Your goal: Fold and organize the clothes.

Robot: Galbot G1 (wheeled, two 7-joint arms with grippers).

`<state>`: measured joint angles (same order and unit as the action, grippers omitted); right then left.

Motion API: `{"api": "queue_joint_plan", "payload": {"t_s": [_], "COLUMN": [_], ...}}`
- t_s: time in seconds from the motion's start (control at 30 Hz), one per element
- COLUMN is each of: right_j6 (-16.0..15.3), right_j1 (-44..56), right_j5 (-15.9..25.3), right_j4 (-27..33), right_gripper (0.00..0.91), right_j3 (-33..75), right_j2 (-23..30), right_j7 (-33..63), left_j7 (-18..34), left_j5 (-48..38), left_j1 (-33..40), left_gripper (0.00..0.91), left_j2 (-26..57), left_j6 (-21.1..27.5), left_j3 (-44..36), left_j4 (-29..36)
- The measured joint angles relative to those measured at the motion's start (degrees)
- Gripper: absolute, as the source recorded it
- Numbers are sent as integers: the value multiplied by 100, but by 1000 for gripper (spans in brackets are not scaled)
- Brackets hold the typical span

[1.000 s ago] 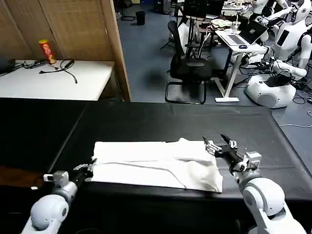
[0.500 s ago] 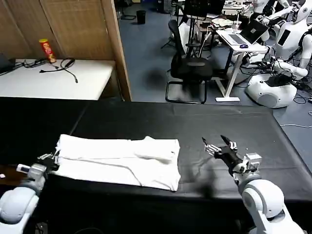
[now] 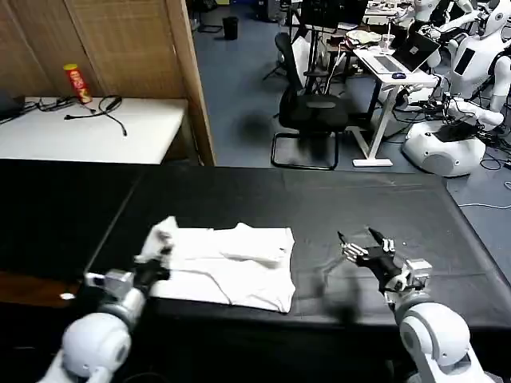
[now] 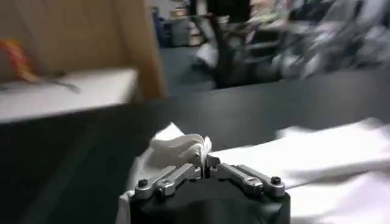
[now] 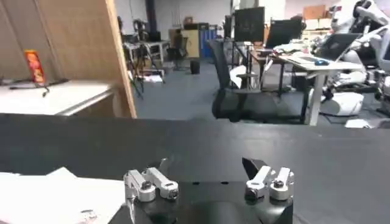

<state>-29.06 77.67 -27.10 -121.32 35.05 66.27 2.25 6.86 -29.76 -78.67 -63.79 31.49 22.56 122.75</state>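
We find the white T-shirt lying partly folded on the black table, left of the table's middle and near the front edge. Its left end is bunched and lifted off the cloth below.

Left gripper: low over the table at the shirt's left end, arm reaching forward from the near left corner. In the left wrist view the left gripper's fingers are pressed together on a raised tuft of the shirt's fabric, which stands up between them.

Right gripper: held just above bare table, well right of the shirt, touching nothing. Its forearm angles in from the near right corner. In the right wrist view the right gripper's fingers are spread wide with only tabletop between them; a corner of the shirt shows off to one side.
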Motion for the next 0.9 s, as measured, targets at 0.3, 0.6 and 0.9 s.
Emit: {"api": "queue_joint_plan", "payload": {"t_s": [0.3, 0.6, 0.9], "right_j6": [13, 14, 15], "right_j1": [86, 118, 129], "right_j5": [105, 160, 185], "right_j4": [-2, -3, 16], "right_gripper": [878, 878, 878], "right_j3": [20, -23, -101], "right_j2": [91, 96, 91], "right_j7": [-30, -43, -113], "left_j7": [146, 134, -71], "left_j5": [-655, -720, -75], "left_j1": [352, 465, 467], "left_gripper": [0, 0, 878], "left_j2": [-669, -1290, -1714], "left_j6": [-28, -93, -259], "left_j3": [-935, -1233, -1433], "left_j4": [-31, -141, -437]}}
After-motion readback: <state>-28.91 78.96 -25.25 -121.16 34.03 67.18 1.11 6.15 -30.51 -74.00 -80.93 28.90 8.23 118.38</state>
